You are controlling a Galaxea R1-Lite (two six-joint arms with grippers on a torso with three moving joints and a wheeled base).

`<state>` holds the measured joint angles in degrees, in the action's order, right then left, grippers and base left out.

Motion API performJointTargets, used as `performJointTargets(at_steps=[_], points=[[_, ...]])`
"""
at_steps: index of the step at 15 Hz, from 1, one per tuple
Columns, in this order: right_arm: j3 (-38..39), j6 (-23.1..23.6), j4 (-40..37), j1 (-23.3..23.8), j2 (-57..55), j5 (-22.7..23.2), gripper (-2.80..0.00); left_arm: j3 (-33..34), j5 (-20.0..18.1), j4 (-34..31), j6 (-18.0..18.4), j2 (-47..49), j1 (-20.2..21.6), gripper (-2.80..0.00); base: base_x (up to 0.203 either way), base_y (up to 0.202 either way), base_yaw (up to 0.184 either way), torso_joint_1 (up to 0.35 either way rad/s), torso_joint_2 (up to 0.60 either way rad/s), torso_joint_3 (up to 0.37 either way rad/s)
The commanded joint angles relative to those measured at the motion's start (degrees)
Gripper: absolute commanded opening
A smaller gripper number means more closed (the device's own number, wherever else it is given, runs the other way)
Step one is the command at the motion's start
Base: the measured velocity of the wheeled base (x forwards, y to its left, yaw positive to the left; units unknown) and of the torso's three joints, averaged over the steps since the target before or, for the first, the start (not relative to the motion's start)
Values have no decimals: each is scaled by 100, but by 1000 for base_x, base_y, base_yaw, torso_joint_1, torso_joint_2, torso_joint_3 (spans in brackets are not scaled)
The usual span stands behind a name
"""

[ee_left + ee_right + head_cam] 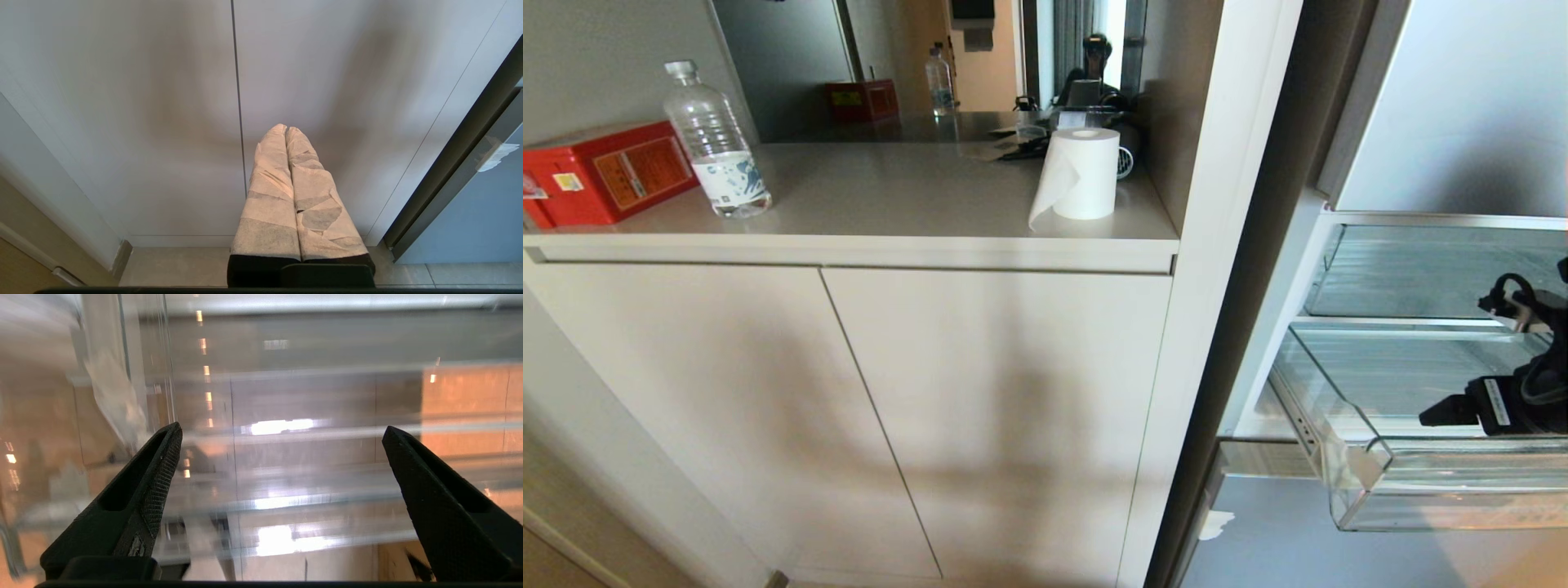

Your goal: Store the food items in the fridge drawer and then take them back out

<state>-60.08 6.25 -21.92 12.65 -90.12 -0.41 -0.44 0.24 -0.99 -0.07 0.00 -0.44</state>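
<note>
Right pincer (282, 435): spread wide, empty, poised over the pulled-out fridge drawer (1347, 469) at the scene's right edge. Left pincer (287, 130): pressed shut, parked before the cabinet doors (849, 408). Food item: not visible anywhere; step probably reaching into the drawer, and the next move calls for locating the item first.

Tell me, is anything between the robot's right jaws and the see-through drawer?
No. In the right wrist view the right gripper has its jaws wide apart with nothing in them, and only the clear ribbed fridge drawer shows beyond. No food is in sight.
</note>
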Motion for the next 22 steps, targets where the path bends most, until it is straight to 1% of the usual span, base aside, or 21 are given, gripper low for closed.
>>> performJointTargets(at_steps=[1, 4, 10, 13, 17, 21, 22], points=[[90, 62, -67, 71, 50, 9, 0, 0, 2, 2, -1, 9, 0, -280, 0, 0, 0, 0, 0, 0], [326, 79, -67, 130, 161, 23, 0, 0, 2, 2, -1, 9, 0, -280, 0, 0, 0, 0, 0, 0], [1040, 87, -62, 212, 1207, 15, 0, 0, 2, 2, -1, 9, 0, -280, 0, 0, 0, 0, 0, 0], [1224, 87, -58, 219, 1194, 15, 0, 0, 2, -7, -1, 9, 0, -280, 0, 0, 0, 0, 0, 0], [1481, 84, -58, 264, 1567, 15, 0, 0, 2, 2, -1, 9, 0, -280, 0, 0, 0, 0, 0, 0], [1622, 79, -40, 273, 1875, 15, 0, 0, 2, 2, -1, 9, 0, -280, 0, 0, 0, 0, 0, 0], [1567, 66, -27, 270, 1875, 73, 0, 0, 2, 2, -1, 9, 0, -280, 0, 0, 0, 0, 0, 0]])
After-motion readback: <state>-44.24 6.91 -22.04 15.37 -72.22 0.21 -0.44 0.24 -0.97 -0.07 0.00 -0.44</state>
